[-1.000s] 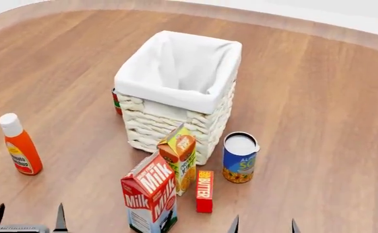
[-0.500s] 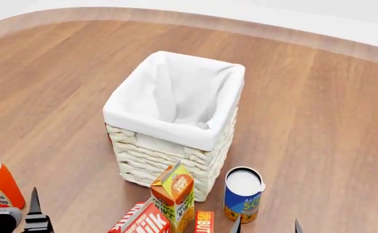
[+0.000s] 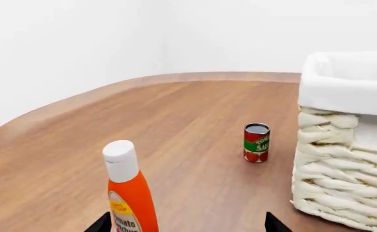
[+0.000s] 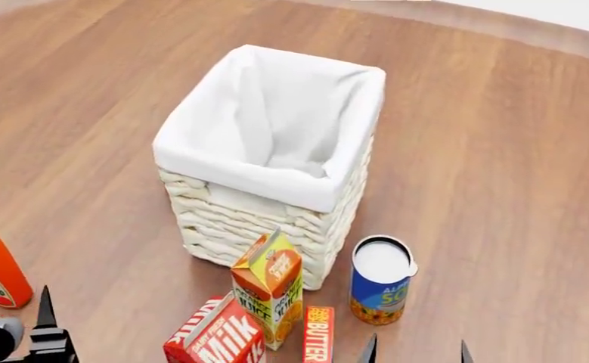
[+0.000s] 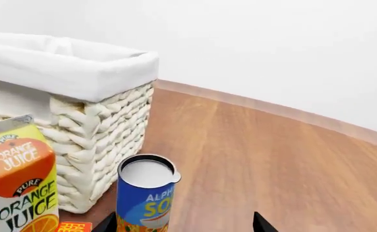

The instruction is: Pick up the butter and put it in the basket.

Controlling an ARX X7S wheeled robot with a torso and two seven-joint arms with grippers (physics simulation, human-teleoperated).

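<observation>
Butter lies flat on the wooden table at the near edge of the head view, just beside the orange juice carton and close to the milk carton, with the blue soup can on its other side. All four stand in front of the basket, whose white liner folds over the rim; the juice carton sits close against its woven wall. The right gripper shows only two dark fingertips spread apart with nothing between them, near the butter and the soup can. The left gripper is likewise spread and empty, its tips flanking the orange ketchup bottle without touching it. A small tomato sauce can stands beyond, apart from the basket's side.
</observation>
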